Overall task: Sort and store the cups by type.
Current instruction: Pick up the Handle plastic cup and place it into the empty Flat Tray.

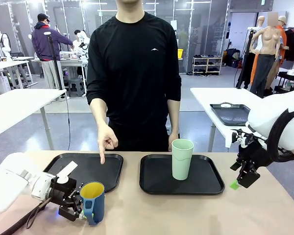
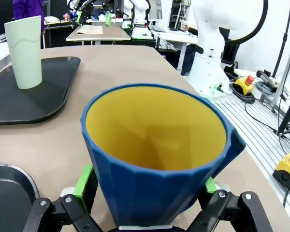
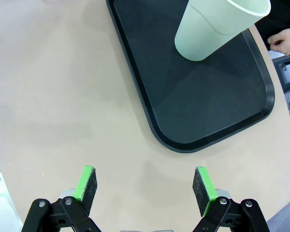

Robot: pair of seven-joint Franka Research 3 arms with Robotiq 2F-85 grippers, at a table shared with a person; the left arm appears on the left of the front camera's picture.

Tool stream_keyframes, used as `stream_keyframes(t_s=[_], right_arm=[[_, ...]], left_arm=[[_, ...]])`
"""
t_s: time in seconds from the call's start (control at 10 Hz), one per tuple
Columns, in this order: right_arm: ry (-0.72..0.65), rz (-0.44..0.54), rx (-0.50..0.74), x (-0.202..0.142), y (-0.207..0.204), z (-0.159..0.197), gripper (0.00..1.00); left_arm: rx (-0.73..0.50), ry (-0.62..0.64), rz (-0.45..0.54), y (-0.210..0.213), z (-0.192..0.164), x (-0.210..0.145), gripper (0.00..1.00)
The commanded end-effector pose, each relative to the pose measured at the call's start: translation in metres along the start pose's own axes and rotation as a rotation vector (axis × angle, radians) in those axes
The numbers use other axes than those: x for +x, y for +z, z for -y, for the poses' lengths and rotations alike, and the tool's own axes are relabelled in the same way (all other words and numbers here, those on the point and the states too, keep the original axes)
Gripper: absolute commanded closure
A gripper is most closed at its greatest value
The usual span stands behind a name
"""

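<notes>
Blue mug [image 1: 93, 201] on surface before left tray [image 1: 112, 169], left gripper [image 2: 145, 205] jaws grasping its body. Rigid, light, likely slick; grip low. Tumbler [image 1: 182, 159] on right tray [image 1: 210, 183]. Right gripper [image 3: 145, 188] jaws released.

No text, label, brand name or number can be read in these pictures. The person's black shirt [image 1: 133, 63] carries a small white logo on the chest, but it is only a shape, without letters that I can make out. The mug [image 1: 93, 201], the tumbler [image 1: 182, 159] and both trays [image 1: 181, 175] are plain. Things in the far background are too small and blurred to read.
</notes>
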State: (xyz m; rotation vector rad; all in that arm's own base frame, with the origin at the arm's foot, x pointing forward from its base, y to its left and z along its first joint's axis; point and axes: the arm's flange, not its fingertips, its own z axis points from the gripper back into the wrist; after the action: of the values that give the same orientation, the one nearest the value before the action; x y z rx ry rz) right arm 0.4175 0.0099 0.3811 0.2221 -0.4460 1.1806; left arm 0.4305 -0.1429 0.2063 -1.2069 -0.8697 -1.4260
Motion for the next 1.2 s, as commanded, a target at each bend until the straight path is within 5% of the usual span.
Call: stream_keyframes(t_s=[0.0,0.7,1.1], right_arm=[[-0.007,-0.009,-0.007,0.001,-0.002,0.001,0.0],[-0.007,-0.009,-0.007,0.001,-0.002,0.001,0.0],[-0.007,-0.009,-0.007,0.001,-0.002,0.001,0.0]], left_arm=[[-0.002,0.012,0.046,-0.003,-0.009,0.0,0.0],[-0.043,0.024,0.048,-0.002,-0.013,-0.001,0.74],[0.034,-0.015,0.05,0.015,0.012,0.041,0.74]])
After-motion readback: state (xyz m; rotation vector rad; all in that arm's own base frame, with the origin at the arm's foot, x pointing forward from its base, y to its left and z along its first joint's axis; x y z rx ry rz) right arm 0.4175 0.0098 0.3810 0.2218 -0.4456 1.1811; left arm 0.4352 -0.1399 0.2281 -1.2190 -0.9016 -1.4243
